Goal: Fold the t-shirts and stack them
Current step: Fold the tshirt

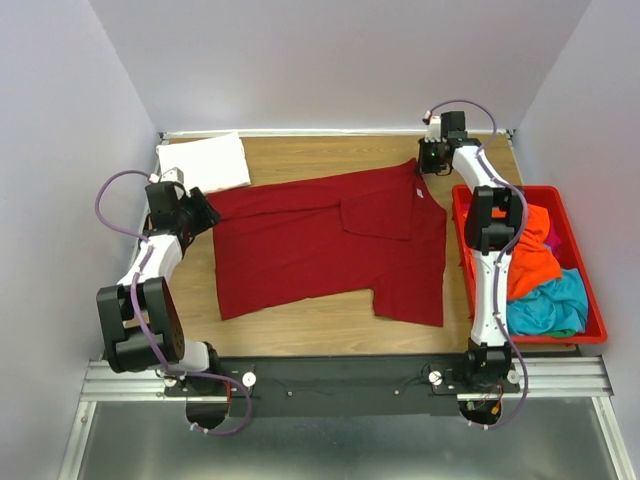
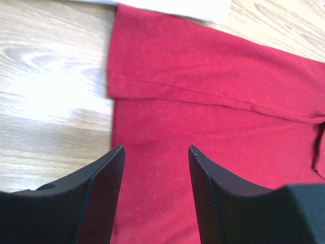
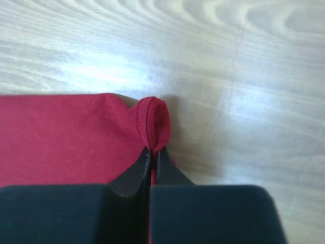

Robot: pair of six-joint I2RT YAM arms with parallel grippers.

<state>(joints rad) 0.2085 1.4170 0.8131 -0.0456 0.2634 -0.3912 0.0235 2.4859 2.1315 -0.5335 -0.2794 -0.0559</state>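
Dark red t-shirt (image 1: 300, 250) lengthwise left-right

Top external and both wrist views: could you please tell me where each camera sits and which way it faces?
Top external: above and behind, looking down on the table, dark red t-shirt and both arms.
Left wrist: on the left arm, looking down past the open left hand at that t-shirt.
Right wrist: on the right arm, looking down; right hand pinches the t-shirt at its collar end.
Shared: all show that t-shirt.
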